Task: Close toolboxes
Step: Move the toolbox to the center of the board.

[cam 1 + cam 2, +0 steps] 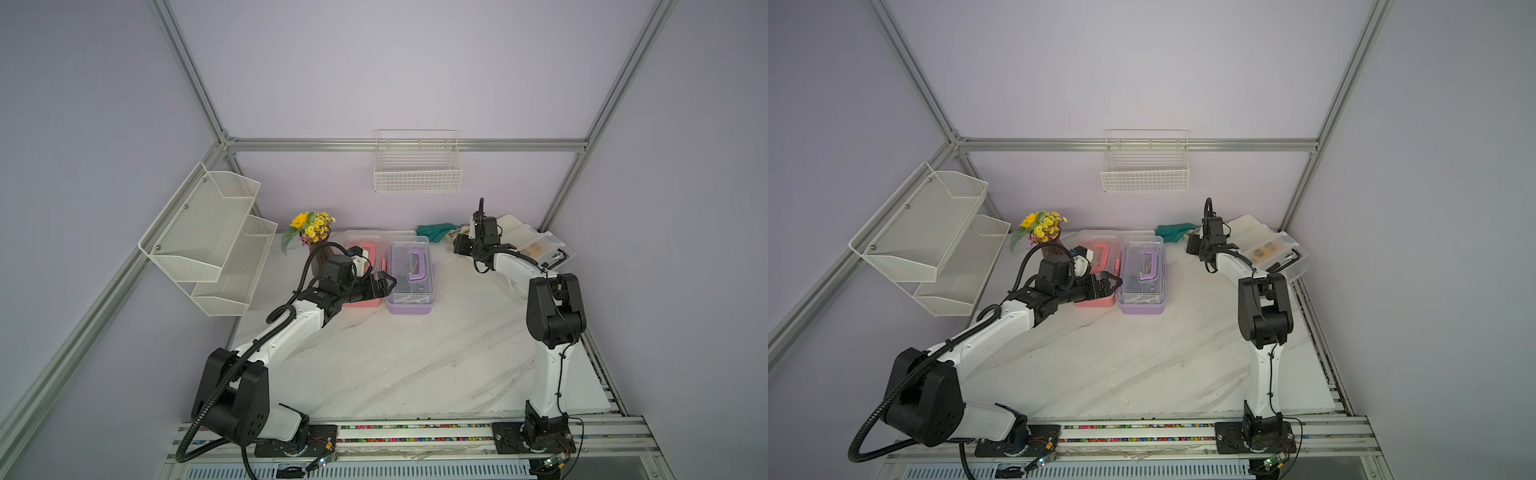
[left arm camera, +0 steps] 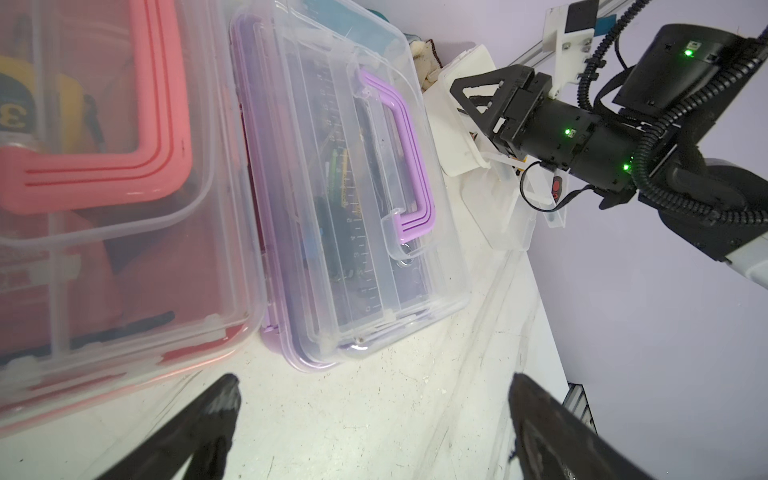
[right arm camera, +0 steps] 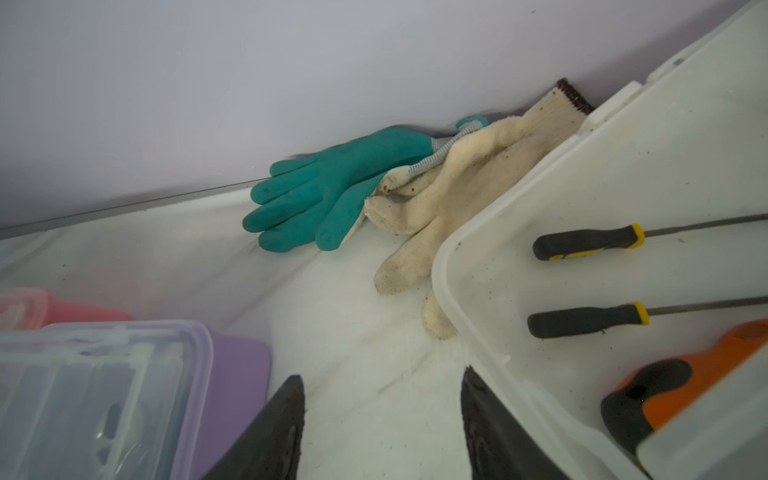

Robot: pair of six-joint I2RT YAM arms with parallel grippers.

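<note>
Black fingertips of the right gripper (image 3: 380,390) loom closest in the right wrist view. They are spread apart over bare table with nothing between them, one just beside the rim of the white toolbox (image 3: 623,145). That box stands open at the upper right of the table in both top views, with screwdrivers (image 3: 586,243) inside. The pink toolbox (image 1: 361,253) and purple toolbox (image 1: 410,270) sit side by side at upper centre, lids down; I cannot tell whether they are latched. The left gripper (image 1: 386,284) hovers wide open at their front edge.

A sideways nudge would likely shove the white toolbox toward the table's right edge instead of shutting it. The cream glove (image 3: 449,199) at its rim could snag. The left arm could clip the flower vase (image 1: 318,251).
</note>
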